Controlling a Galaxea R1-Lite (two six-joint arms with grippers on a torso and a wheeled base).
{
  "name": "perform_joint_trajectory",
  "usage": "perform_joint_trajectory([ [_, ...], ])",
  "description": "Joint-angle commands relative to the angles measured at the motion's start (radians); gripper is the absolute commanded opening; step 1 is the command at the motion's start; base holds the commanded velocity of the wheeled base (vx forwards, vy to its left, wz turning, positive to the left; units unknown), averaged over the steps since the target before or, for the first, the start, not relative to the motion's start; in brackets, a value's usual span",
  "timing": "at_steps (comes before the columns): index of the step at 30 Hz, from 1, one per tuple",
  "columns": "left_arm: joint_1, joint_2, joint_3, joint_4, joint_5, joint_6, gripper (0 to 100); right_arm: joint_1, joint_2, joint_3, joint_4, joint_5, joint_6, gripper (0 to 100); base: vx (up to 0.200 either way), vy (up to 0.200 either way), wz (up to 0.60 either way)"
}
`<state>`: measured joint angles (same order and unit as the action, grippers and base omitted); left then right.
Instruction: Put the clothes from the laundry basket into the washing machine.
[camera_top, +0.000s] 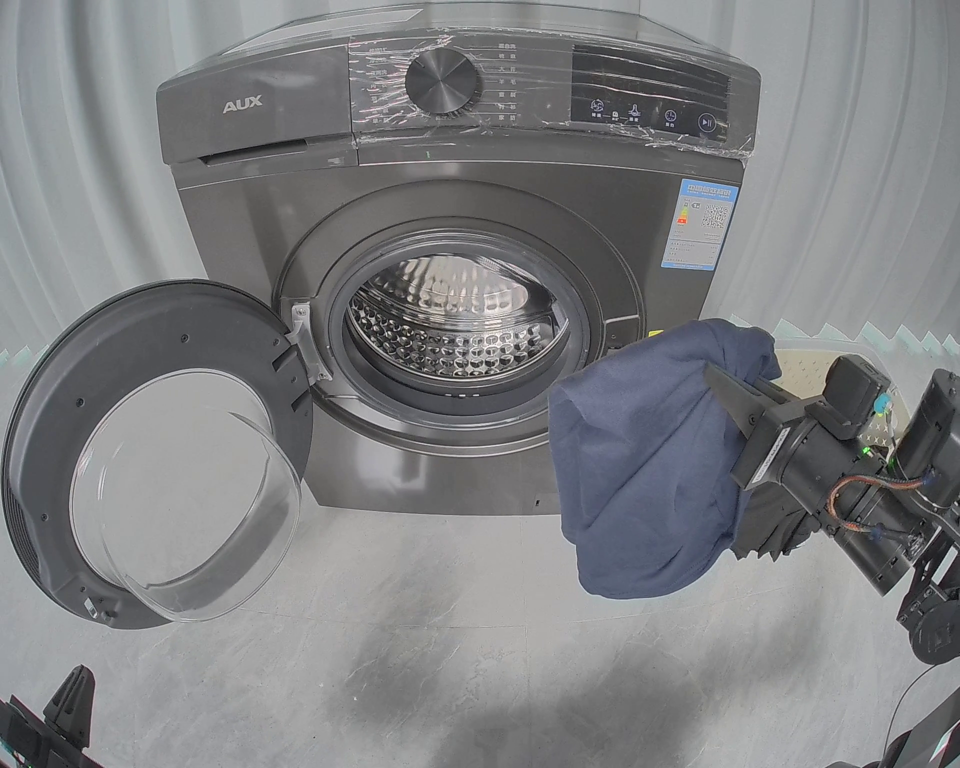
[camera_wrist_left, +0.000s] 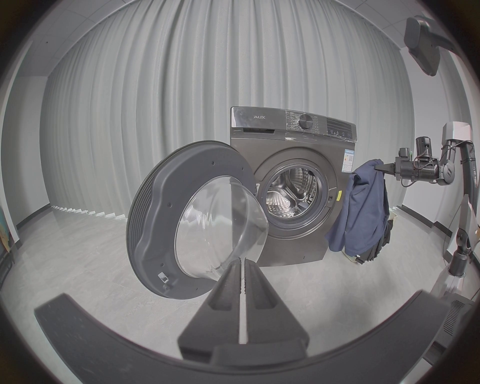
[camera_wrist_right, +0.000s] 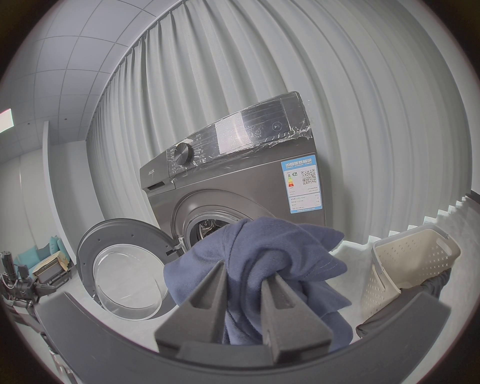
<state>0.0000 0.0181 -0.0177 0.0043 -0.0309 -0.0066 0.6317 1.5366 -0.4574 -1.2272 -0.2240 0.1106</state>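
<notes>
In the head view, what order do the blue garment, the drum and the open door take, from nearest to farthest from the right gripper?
1. Blue garment: clamped in the right gripper.
2. Drum: to the left, farther back.
3. Open door: far left, swung out.

Brand lettering (camera_top: 242, 103), energy label (camera_top: 699, 224) on washing machine (camera_top: 250, 230)
</notes>
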Motion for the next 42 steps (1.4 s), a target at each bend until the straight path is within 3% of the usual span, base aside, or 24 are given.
perform_joint_trajectory([
  [1,0.000,-0.018,0.016,0.000,0.000,0.002,0,0.000,0.002,0.003,0.000,0.000,0.000,0,0.000,0.200,0.00],
  [19,0.000,-0.018,0.016,0.000,0.000,0.000,0,0.000,0.011,0.003,-0.001,0.000,0.001,0,0.000,0.000,0.00],
  [25,0.000,-0.018,0.016,0.000,0.000,0.005,0,0.002,0.031,0.003,-0.008,0.000,0.004,0,0.000,0.200,0.00],
  [37,0.000,-0.018,0.016,0.000,0.000,0.004,0,0.008,0.046,0.016,-0.020,0.002,0.006,0,0.000,0.000,0.00],
  [40,0.000,-0.018,0.016,0.000,0.000,0.005,0,0.037,0.059,0.008,-0.020,0.003,0.037,0,0.000,0.000,0.00],
  [42,0.000,-0.018,0.016,0.000,0.000,0.005,0,0.086,0.080,0.002,-0.026,0.000,0.083,0,0.000,0.000,0.00],
])
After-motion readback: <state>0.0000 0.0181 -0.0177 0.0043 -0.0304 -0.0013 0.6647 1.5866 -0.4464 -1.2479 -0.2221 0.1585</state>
